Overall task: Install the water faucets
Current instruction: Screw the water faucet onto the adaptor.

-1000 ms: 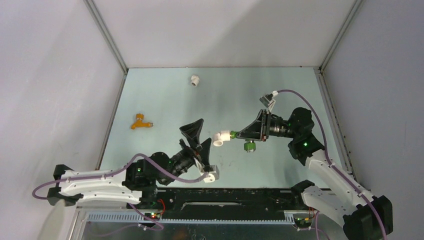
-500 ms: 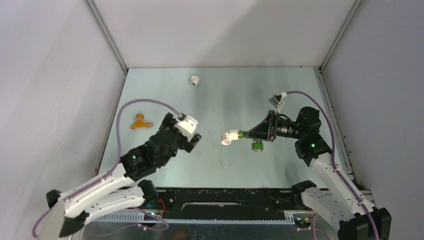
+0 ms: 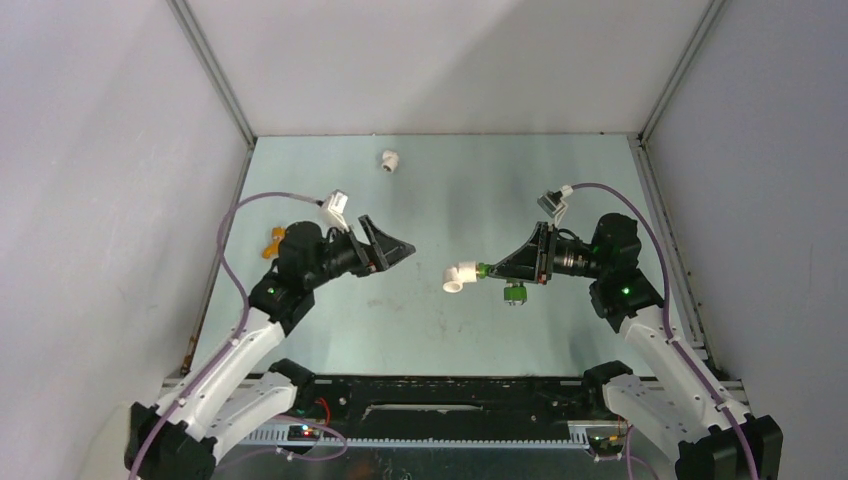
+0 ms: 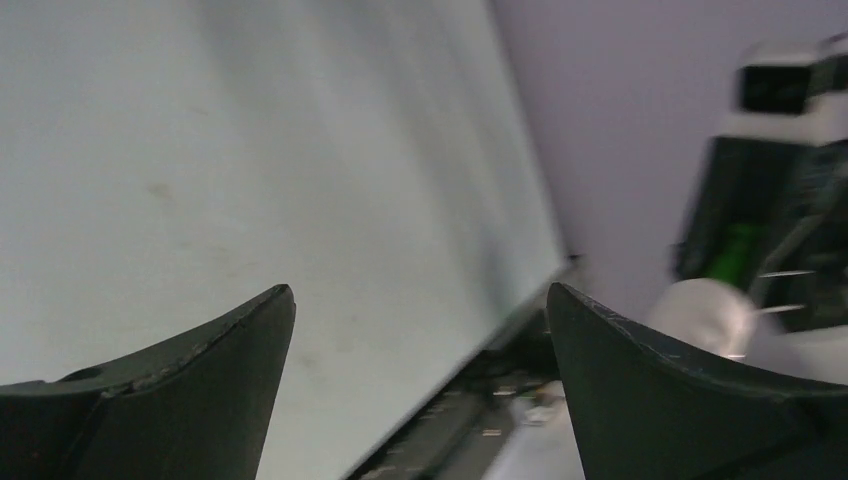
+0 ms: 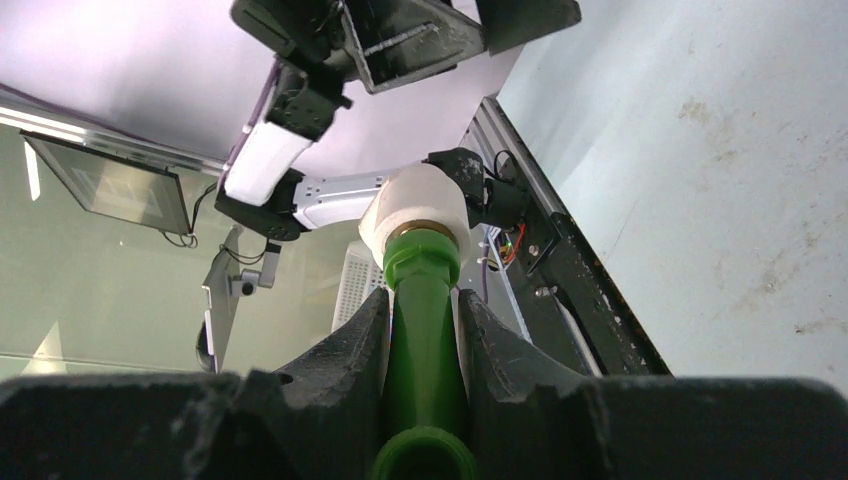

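Note:
My right gripper [image 3: 497, 268] is shut on the green faucet [image 5: 425, 330], held above the table, its round handle [image 3: 515, 292] hanging down. A white elbow fitting [image 3: 458, 276] sits on the faucet's front end, also in the right wrist view [image 5: 415, 208]. My left gripper [image 3: 398, 249] is open and empty, pointing right toward the fitting, a short gap left of it. In the left wrist view its fingers [image 4: 180, 390] frame bare table, with the fitting [image 4: 705, 310] blurred at the right. The orange faucet [image 3: 273, 238] lies at the table's left, mostly hidden behind my left arm.
A second white elbow fitting [image 3: 389, 160] lies near the table's back edge. Metal rails run along the left [image 3: 225, 240] and right [image 3: 665, 240] table edges, with grey walls all around.
My left arm has come lower and turned and now points right at the fitting. The right arm with the green faucet moved slightly right a second ago, then held still.

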Controlling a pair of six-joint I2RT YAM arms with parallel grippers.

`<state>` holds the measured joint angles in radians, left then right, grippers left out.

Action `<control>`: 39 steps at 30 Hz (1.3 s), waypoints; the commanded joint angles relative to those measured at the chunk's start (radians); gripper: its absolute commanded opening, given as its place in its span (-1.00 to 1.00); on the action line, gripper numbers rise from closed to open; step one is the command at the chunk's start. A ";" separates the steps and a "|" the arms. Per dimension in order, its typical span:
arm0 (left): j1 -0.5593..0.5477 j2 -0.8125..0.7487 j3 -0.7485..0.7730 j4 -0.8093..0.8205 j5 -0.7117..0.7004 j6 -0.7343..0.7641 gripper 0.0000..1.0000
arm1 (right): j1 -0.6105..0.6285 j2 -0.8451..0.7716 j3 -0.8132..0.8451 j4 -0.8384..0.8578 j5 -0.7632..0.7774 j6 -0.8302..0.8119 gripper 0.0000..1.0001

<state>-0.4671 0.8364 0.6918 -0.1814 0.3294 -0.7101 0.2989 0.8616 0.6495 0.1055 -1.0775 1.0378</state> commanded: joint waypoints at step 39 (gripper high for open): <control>-0.230 0.230 -0.236 1.037 0.326 -0.986 -0.04 | 0.097 0.047 0.012 0.157 0.050 0.045 -1.00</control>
<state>-0.6914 1.1084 0.3969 0.9512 0.6544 -1.7950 0.3885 0.9100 0.6495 0.1825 -1.0306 1.0660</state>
